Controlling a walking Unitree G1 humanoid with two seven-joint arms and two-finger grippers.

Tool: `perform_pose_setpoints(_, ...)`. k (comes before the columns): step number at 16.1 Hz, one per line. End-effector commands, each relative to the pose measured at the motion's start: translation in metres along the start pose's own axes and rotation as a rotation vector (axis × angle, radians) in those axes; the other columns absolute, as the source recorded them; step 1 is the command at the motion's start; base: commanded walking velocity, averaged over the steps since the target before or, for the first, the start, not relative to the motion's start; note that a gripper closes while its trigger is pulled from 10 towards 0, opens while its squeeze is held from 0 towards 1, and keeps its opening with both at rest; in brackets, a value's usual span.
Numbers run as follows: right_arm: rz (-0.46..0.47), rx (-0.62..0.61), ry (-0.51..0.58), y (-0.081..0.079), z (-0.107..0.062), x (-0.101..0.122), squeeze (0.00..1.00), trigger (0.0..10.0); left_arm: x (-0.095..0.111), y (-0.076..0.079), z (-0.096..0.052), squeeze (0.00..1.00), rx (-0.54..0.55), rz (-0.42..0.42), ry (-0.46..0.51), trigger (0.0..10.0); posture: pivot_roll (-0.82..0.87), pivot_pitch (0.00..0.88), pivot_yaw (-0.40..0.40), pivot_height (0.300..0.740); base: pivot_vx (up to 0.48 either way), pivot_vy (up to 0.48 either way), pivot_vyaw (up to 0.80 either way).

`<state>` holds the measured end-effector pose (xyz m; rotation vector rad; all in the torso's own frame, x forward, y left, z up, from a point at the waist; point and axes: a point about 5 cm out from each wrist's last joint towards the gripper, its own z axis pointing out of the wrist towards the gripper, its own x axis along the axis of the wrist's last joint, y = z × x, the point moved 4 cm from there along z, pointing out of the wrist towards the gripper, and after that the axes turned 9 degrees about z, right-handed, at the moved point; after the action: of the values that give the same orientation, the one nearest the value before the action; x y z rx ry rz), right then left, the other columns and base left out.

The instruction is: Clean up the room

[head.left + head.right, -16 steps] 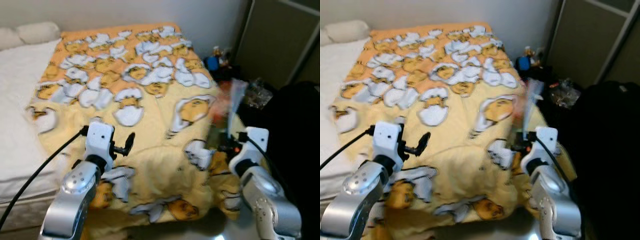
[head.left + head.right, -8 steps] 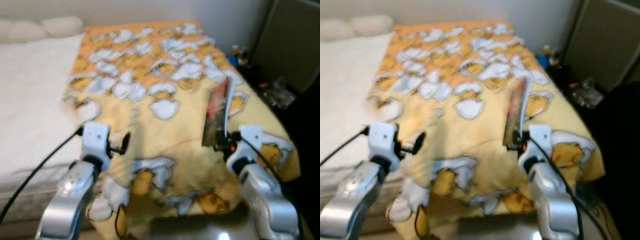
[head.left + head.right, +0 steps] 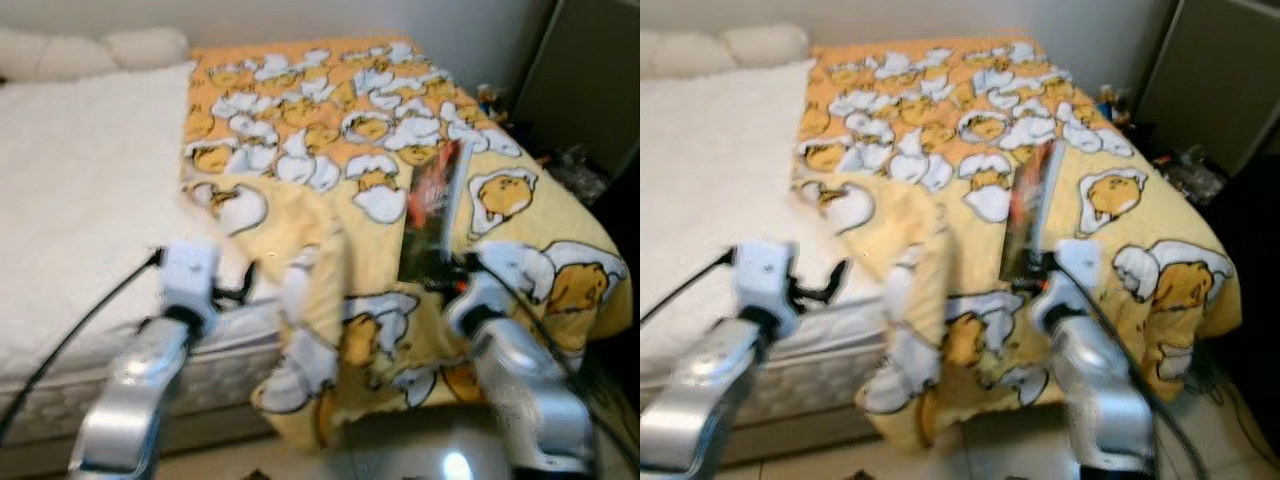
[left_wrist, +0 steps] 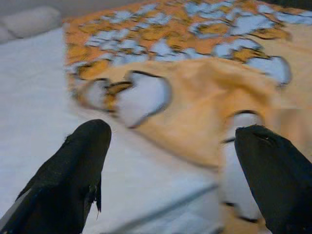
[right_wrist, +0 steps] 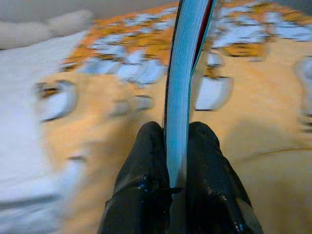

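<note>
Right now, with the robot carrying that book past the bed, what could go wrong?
The right gripper pinches the book only at its bottom edge, and it stands tall above the fingers, so it could tip or slip out. The blanket hangs in loose folds off the bed's edge near the open left gripper, which might snag it.

Soft, even indoor light falls across the bed (image 3: 90, 180), with no hard shadows. Motion blur smears both head views, worst along the blanket (image 3: 330, 330) edge. A bright glare spot (image 3: 455, 466) gleams on the floor. Wrist views blur beyond the fingers (image 5: 146, 190).
</note>
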<state>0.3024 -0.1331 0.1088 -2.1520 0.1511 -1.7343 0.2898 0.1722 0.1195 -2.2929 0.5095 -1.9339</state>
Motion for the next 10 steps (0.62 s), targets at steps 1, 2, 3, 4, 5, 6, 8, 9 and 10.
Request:
perform_pose_setpoints(1, -0.02, 0.034, 0.061, -0.0048, 0.0014, 0.0177, 0.0, 10.0, 0.0045, 0.0026, 0.0021, 0.0, -0.003, -0.002, 0.014, 10.0, -0.01, 0.0, 0.026, 0.74, 0.0, 0.431, 0.0)
perform_pose_setpoints(2, -0.016, 0.037, 0.058, -0.005, 0.0017, 0.0171, 0.0, 10.0, 0.0048, 0.0016, 0.0025, 0.0, 0.002, -0.001, 0.015, 10.0, -0.01, 0.0, 0.024, 0.74, 0.0, 0.431, 0.0)
perform_pose_setpoints(3, -0.013, 0.038, 0.057, -0.0053, 0.0017, 0.0167, 0.0, 10.0, 0.0049, 0.0013, 0.0026, 0.0, 0.004, -0.001, 0.016, 10.0, 0.0, 0.0, 0.023, 0.74, 0.0, 0.439, 0.0)
perform_pose_setpoints(4, -0.012, 0.04, 0.056, -0.0057, 0.0018, 0.0165, 0.0, 10.0, 0.0051, 0.0012, 0.0027, 0.0, 0.005, -0.001, 0.016, 10.0, 0.0, 0.0, 0.023, 0.74, 0.0, 0.431, 0.0)
perform_pose_setpoints(5, -0.012, 0.044, 0.055, -0.0067, 0.0016, 0.0159, 0.0, 10.0, 0.0051, 0.0014, 0.0026, 0.0, 0.005, 0.0, 0.017, 10.0, 0.0, 0.0, 0.022, 0.74, 0.0, 0.431, 0.0)
perform_pose_setpoints(6, -0.012, 0.048, 0.053, -0.008, 0.0016, 0.0147, 0.0, 10.0, 0.0048, 0.0013, 0.0025, 0.0, 0.004, -0.001, 0.018, 10.0, 0.0, 0.0, 0.022, 0.74, 0.0, 0.431, 0.0)
perform_pose_setpoints(8, -0.012, 0.055, 0.05, -0.0091, 0.0018, 0.0139, 0.0, 10.0, 0.0049, 0.0015, 0.0028, 0.0, 0.002, -0.001, 0.019, 10.0, 0.0, 0.0, 0.023, 0.74, 0.0, 0.429, 0.0)
perform_pose_setpoints(9, -0.013, 0.059, 0.049, -0.0099, 0.0019, 0.0134, 0.0, 10.0, 0.0054, 0.0017, 0.0032, 0.0, 0.001, 0.001, 0.022, 10.0, 0.0, 0.0, 0.023, 0.74, 0.0, 0.431, 0.0)
perform_pose_setpoints(10, -0.014, 0.062, 0.047, -0.0103, 0.0018, 0.0127, 0.0, 10.0, 0.0054, 0.0015, 0.0031, 0.0, 0.002, 0.001, 0.022, 10.0, 0.0, 0.0, 0.022, 0.74, 0.0, 0.431, 0.0)
